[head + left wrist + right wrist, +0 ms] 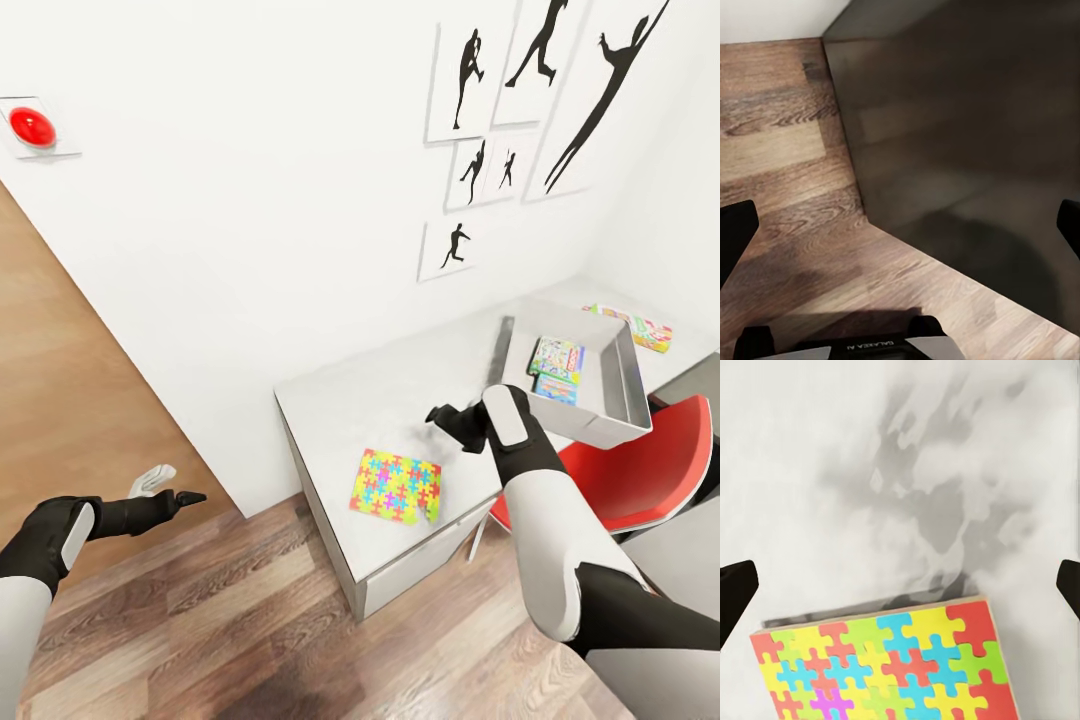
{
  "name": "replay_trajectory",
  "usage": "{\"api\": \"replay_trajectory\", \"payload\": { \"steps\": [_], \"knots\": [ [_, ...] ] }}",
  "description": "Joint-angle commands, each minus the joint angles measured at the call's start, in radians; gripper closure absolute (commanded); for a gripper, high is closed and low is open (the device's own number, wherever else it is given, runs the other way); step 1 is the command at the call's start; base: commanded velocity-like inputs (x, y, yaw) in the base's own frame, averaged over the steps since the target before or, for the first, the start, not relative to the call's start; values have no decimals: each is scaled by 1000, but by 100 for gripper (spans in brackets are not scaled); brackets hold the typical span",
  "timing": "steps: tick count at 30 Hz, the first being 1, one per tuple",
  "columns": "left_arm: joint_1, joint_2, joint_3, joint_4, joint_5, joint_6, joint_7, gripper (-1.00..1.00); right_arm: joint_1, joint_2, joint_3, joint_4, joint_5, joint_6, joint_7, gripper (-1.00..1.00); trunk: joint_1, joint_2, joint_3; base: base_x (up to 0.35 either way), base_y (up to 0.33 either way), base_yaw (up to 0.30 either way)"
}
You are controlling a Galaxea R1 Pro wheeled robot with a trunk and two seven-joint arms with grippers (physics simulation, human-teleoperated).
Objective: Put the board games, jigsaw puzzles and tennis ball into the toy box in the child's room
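Right fingers [447, 418]: spread wide and holding nothing, hovering over the pale grey surface [370, 400]; in the right wrist view both dark tips sit at the frame's edges with bare top between them.
Puzzle [889, 667]: flat on the surface just short of the right fingers, apart from them, near the surface's front edge; multicoloured interlocked pieces.
Second puzzle [632, 326]: flat on the surface well beyond the right fingers, past the box.
Left fingers [160, 490]: open and empty, over the plank floor [230, 610], well apart from the surface; beside them a brown door [70, 400].
Around: a red chair [640, 470] stands by the surface close behind the right forearm; nothing lies between the right fingers and the near puzzle.
Surface and room: white drawers under the top; white wall with black sports silhouettes [530, 100] and a red round button [32, 126].
Box [620, 395]: light grey, open-topped, on the surface just beyond the right fingers; inside lie two games [556, 368], flat, one partly over the other.
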Motion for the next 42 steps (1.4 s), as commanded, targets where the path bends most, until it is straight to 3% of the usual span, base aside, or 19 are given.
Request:
{"api": "replay_trajectory", "payload": {
  "steps": [1,12,34,36,42],
  "knots": [
    [-1,0,2,0,5,8,-1,-100,-1,1,-4,-1,-10,1,-10,-100,1,-2,-2,0,0,0],
    [-1,1,3,0,4,8,-1,-100,-1,2,-6,5,-7,-4,-10,-100,1,-2,-7,0,64,0],
    [-1,1,4,0,4,5,-1,-100,-3,1,-4,13,-5,-40,-18,-100,1,-2,-41,0,36,0],
    [-1,1,4,0,4,5,-1,-100,-5,2,-1,13,-4,-41,-43,-100,1,-2,-45,0,2,0],
    [-1,1,3,0,4,5,-1,-100,-21,12,2,12,-9,-38,-207,-100,1,-2,-52,0,0,0]
  ]
}}
